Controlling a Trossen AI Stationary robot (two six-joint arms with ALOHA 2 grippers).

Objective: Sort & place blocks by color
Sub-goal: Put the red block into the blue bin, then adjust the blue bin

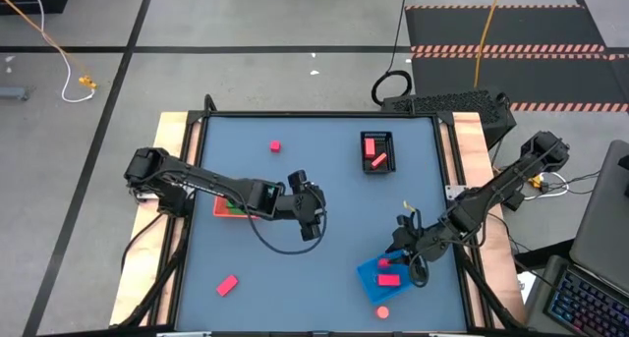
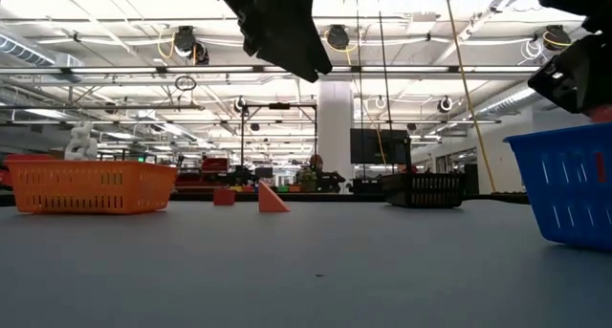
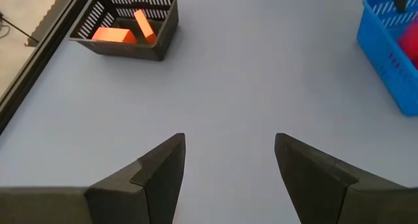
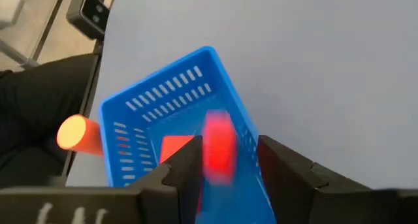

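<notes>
Red, blurred, a block (image 4: 219,145) sits between the right gripper (image 4: 225,160)'s parted fingers over the blue basket (image 1: 378,278) at five o'clock. Farther in, the left gripper (image 3: 228,165) hovers empty, jaws wide, mid-table. Black basket (image 1: 377,151) at one o'clock holds two red blocks (image 1: 374,152).

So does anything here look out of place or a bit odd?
Slightly. A red cylinder lies on the table just outside the blue basket, not in any basket. Over that basket, a blurred red block shows between the right gripper's fingers, apparently mid-drop.

Overhead, table-level and wrist cameras share the blue basket (image 1: 385,274)
</notes>
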